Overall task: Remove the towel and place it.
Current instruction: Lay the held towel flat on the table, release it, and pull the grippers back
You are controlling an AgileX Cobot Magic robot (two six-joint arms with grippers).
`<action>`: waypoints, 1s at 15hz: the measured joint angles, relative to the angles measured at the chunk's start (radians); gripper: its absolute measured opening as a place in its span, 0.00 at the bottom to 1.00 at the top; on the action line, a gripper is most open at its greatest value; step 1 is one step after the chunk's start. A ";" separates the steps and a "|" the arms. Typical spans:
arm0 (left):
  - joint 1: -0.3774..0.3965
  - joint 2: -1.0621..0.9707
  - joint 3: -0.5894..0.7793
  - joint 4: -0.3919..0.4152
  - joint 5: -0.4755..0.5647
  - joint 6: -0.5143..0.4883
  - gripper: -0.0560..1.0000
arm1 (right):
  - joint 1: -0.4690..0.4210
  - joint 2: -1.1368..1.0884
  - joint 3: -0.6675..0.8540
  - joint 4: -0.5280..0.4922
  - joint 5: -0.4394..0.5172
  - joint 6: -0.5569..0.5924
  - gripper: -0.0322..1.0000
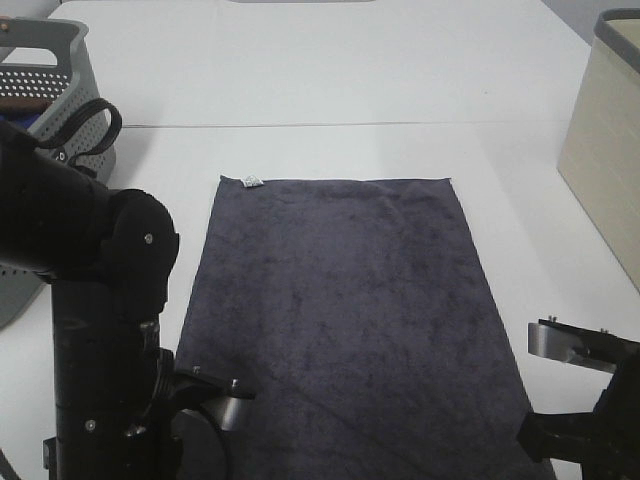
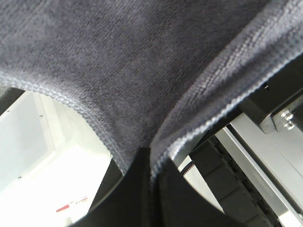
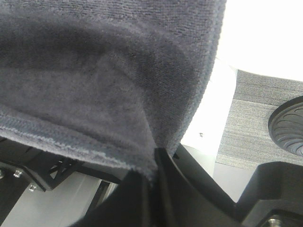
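The towel (image 1: 350, 310) is lying flat on the white table (image 1: 330, 80), its long axis running from near to far, with a small white tag (image 1: 251, 181) sitting at its far left corner. Both arms are working at the near short edge. The left gripper (image 2: 152, 163) is pinching the near left corner with cloth caught between its closed jaws, and the right gripper (image 3: 150, 177) is clamping the near right corner the same way. The whole cloth is stretching away from both grippers toward the far side, with neither arm the nearer — any lift is probably going to need both rising together. Counting: one towel, two grippers, one grey perforated basket (image 1: 60, 90) standing at the far left, and one beige bin (image 1: 600, 160) standing at the right — both apart from the towel.
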 joint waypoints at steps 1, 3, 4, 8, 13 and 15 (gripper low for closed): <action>0.000 0.000 0.000 0.000 0.000 0.000 0.05 | 0.000 0.000 0.000 0.001 0.000 0.000 0.04; 0.000 0.000 0.000 0.000 0.000 0.000 0.05 | 0.000 0.000 0.000 0.002 0.000 0.000 0.04; 0.000 0.000 0.000 -0.002 0.000 0.000 0.05 | 0.000 0.000 0.000 0.002 0.001 0.000 0.05; 0.000 0.000 0.000 -0.067 0.002 0.014 0.25 | 0.000 0.000 0.000 0.010 0.002 0.000 0.16; 0.000 0.000 -0.002 -0.095 0.002 0.015 0.68 | -0.001 0.000 0.000 0.044 0.004 0.000 0.59; 0.000 0.000 -0.030 -0.095 0.019 0.015 0.69 | -0.001 -0.024 -0.001 0.047 0.014 0.000 0.62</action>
